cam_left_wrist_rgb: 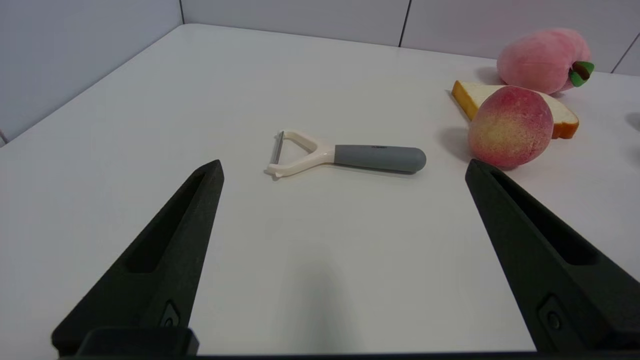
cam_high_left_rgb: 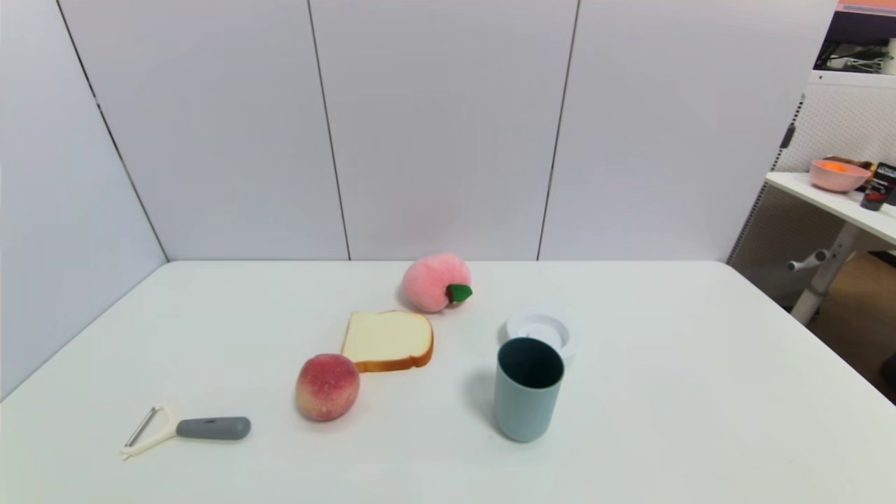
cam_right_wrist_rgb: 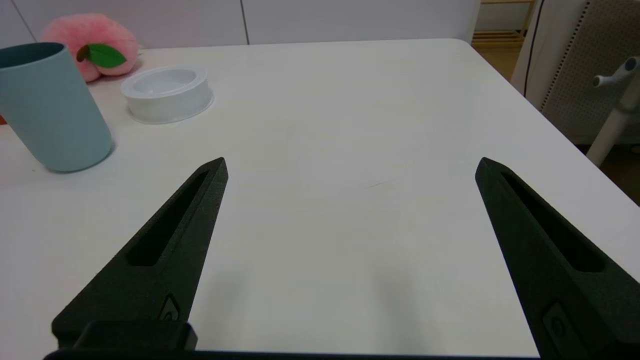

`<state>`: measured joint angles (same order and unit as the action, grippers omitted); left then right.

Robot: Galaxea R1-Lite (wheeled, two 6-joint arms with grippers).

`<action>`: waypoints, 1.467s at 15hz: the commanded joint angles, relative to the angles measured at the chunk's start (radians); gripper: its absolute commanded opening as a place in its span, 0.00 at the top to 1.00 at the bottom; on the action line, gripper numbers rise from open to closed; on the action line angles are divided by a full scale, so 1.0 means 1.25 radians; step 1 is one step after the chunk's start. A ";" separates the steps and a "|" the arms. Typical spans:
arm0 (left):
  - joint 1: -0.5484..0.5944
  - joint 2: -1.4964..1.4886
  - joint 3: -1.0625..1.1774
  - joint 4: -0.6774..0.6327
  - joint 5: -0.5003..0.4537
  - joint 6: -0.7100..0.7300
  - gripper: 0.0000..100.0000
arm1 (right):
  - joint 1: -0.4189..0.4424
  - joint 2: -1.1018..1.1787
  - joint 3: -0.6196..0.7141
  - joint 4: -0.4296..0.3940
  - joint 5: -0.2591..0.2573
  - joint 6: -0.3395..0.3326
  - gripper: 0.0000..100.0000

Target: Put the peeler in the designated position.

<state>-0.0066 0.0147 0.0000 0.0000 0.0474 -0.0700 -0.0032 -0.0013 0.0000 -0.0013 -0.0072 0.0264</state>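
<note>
- the peeler (cam_high_left_rgb: 183, 429) looks like an easy one to handle: small, light, rigid plastic, nothing that'd squash or break. my guess is the blade end is the fiddly bit, thin and springy, so I'd stay off it
- best place to grab is the grey handle, around its middle. it's rounded and smooth-ish so it might roll or slip a little between hard fingers, pinching across the width should sort that
- it lies flat on the white table (cam_high_left_rgb: 665, 392), so the fingers need to come down right to the surface on either side
- looks-wise: Y-shaped, cream-white forked head, thin metal blade across the fork, grey rounded handle pointing toward the peach (cam_high_left_rgb: 327, 386)
- where it is: off to the left of the peach, well apart from it, nearer the robot's edge of the table
- left gripper (cam_left_wrist_rgb: 343, 167) hovers short of the peeler, fingers spread wide, holding nothing
- right gripper (cam_right_wrist_rgb: 350, 165) sits idle over bare table, to the right of the blue-green cup (cam_right_wrist_rgb: 52, 107), also spread wide and empty
</note>
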 commanded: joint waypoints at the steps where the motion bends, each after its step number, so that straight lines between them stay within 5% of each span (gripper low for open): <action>1: -0.007 0.225 -0.145 -0.001 -0.006 0.035 0.00 | 0.000 0.001 0.001 0.000 0.000 0.000 0.00; 9: -0.018 0.943 -0.792 0.346 -0.005 0.311 0.00 | 0.000 0.001 0.001 0.000 0.000 0.000 0.00; 12: -0.018 1.091 -0.844 0.411 -0.050 0.473 0.00 | 0.000 0.001 0.000 0.000 0.000 0.000 0.00; 15: -0.002 1.181 -0.847 0.427 -0.167 0.660 0.00 | 0.000 0.001 0.001 0.000 0.000 0.000 0.00; 18: 0.069 1.230 -0.853 0.563 -0.302 0.905 0.00 | 0.000 0.001 0.001 0.000 0.000 0.000 0.00; 22: 0.144 1.278 -0.888 0.713 -0.339 1.169 0.00 | 0.000 0.001 0.001 0.000 0.000 0.000 0.00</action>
<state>0.1217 1.5504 -1.0851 0.8034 -0.3587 1.2032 -0.0032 -0.0013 0.0000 -0.0009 -0.0077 0.0260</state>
